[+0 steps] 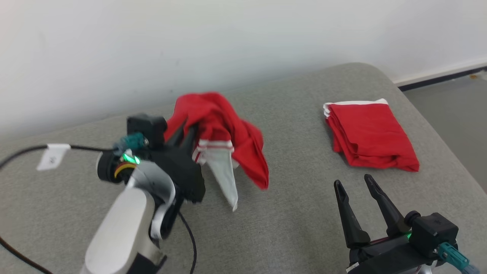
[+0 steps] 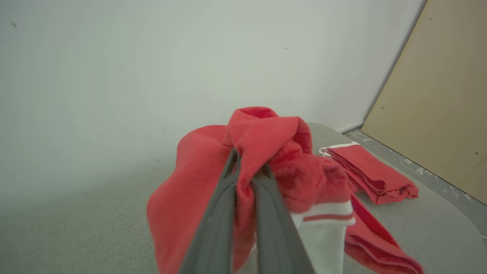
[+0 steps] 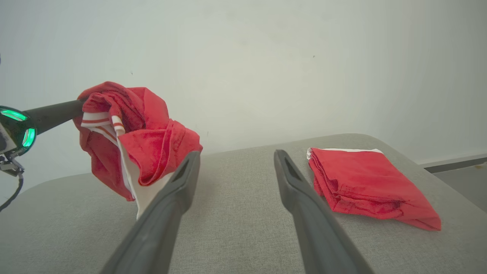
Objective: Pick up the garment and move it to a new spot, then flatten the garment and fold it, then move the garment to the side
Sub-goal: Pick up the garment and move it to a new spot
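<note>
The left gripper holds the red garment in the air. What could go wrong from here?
1. The left gripper pinches only a bunched fold of the crumpled garment; it might slip out above the grey cushion.
2. Its hanging white-trimmed end could land tucked under, making flattening harder.
3. The open right gripper sits close to the folded garment; a careless reach might disturb it.

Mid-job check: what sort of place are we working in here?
Likely a bare indoor test room, not a home: a grey fabric-covered surface against a plain white wall, with a tan board leaning at the side.
</note>
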Controlling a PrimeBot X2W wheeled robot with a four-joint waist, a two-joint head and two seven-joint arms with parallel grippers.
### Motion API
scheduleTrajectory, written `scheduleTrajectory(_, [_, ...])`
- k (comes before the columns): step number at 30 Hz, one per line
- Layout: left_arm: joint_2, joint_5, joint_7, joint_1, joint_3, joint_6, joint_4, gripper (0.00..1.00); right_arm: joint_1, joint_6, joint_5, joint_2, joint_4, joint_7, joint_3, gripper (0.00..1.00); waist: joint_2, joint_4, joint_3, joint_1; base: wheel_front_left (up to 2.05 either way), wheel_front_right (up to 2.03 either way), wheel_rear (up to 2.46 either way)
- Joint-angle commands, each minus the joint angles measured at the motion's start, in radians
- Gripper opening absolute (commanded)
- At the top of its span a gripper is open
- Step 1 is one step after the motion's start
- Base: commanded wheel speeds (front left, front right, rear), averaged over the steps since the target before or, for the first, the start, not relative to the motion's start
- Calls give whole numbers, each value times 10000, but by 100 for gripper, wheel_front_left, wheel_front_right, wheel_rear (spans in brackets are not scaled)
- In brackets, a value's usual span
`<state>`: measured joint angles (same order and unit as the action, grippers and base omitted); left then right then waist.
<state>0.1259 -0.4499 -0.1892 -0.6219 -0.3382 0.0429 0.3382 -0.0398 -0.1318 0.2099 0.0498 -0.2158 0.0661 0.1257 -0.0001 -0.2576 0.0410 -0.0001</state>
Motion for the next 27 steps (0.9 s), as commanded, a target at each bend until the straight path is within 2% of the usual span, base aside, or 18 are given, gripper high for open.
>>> scheduleTrajectory(1, [20, 83, 93, 381, -85, -39, -61, 0, -46, 24, 70, -16, 27, -66, 24, 100, 1, -486, 241, 1, 0, 0, 0])
scheduleTrajectory(5, [157, 357, 332, 1054, -523, 101, 90, 0, 15, 24, 82, -15, 100, -120, 83, 100, 1, -414, 359, 1, 0, 0, 0])
scheduleTrajectory(7, [233, 554, 675, 1283, -713, 145, 174, 76, 84, 24, 85, -15, 120, -128, 107, 100, 1, -312, 385, 1, 0, 0, 0])
scheduleTrajectory(8, [190, 479, 708, 1465, -706, 96, 313, 100, 118, 24, 90, -15, 139, -125, 127, 100, 1, -258, 379, 1, 0, 0, 0])
scheduleTrajectory(17, [311, 327, 1981, 2316, -435, -108, 155, 100, -59, 24, -99, -12, 333, 2, -34, 100, 1, 527, -52, 1, 0, 0, 0])
scheduleTrajectory(27, [835, 147, 3894, 4606, 495, -789, -1728, 100, -495, 24, 47, -13, 551, -157, -390, 100, 1, 1277, -743, 1, 0, 0, 0])
